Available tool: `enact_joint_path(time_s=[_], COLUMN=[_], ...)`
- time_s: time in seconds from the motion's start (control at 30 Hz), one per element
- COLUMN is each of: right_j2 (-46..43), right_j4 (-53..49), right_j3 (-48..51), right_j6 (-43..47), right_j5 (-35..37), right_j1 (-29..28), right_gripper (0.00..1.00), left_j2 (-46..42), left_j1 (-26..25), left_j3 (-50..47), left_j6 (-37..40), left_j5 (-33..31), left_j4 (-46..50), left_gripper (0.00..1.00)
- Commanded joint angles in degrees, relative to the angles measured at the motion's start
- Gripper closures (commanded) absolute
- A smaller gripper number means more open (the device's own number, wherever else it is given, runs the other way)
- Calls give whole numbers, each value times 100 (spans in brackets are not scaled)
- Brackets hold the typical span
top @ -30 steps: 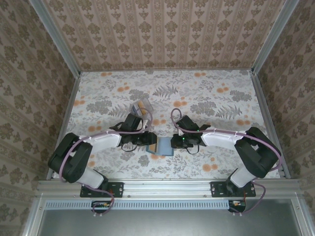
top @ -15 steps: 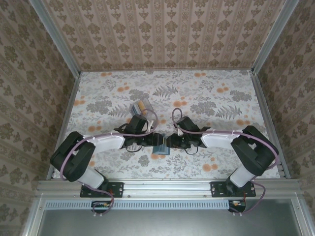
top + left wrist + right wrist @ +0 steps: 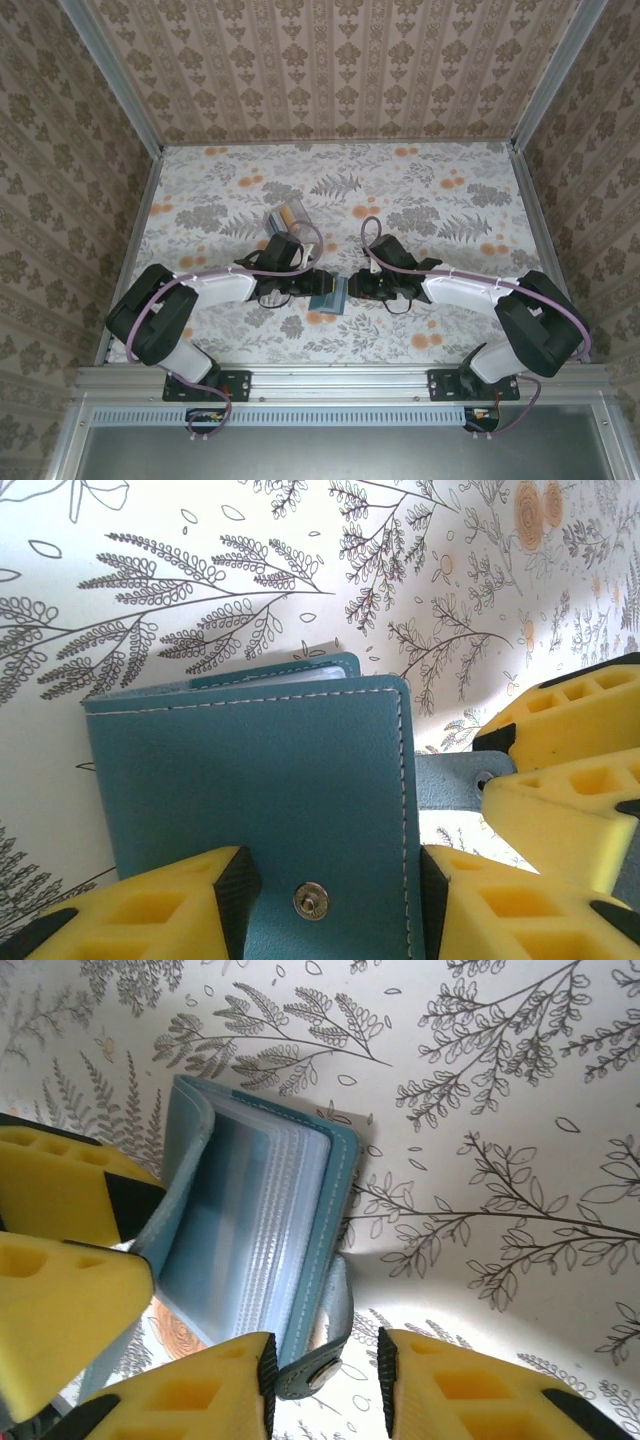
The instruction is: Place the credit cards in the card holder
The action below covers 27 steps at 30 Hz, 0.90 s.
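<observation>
Teal wallet (image 3: 250, 800) found lying on bench, cover partly raised, fanned open, sleeves exposed. Left gripper (image 3: 330, 885) jaws apart, tips braced against cover; right gripper (image 3: 325, 1360) jaws apart astride loose strap (image 3: 450, 780). Card holder (image 3: 287, 217) behind left arm on bench (image 3: 450, 200). Judged: cards now reachable.

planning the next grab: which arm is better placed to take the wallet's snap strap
Right. The snap strap hangs between the open fingers of the right gripper, so closing should catch it. The left gripper is set across the cover of the wallet, probably better kept bracing it.
</observation>
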<state>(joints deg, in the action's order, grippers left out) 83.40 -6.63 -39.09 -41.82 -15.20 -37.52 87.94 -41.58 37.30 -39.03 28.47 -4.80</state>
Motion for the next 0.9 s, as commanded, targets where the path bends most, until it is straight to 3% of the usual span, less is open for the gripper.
enact_joint_path(time_s=[0.0,0.13,0.27,0.53,0.77,0.87], right_j2=[-99,-247,-295,82,66,74], right_j4=[-287,-438,-147,165,-39,-22], right_j3=[-19,-54,14,-24,-196,-254], right_j6=[13,-223,-475,-697,-605,-642], right_j5=[174,266,94,-124,-124,-263], right_j1=[25,58,60,52,52,47], right_gripper=[66,61,57,79,97,100], left_j2=[5,-190,-269,-369,-209,-115], left_j1=[-62,-63,-154,-61,14,23], left_j3=[60,45,-126,-195,-145,-169], left_j6=[-8,9,-129,-63,46,49], left_j5=[-169,-261,-309,-449,-419,-523], left_j4=[195,334,62,363,586,625], left_gripper=[48,42,45,69,76,77])
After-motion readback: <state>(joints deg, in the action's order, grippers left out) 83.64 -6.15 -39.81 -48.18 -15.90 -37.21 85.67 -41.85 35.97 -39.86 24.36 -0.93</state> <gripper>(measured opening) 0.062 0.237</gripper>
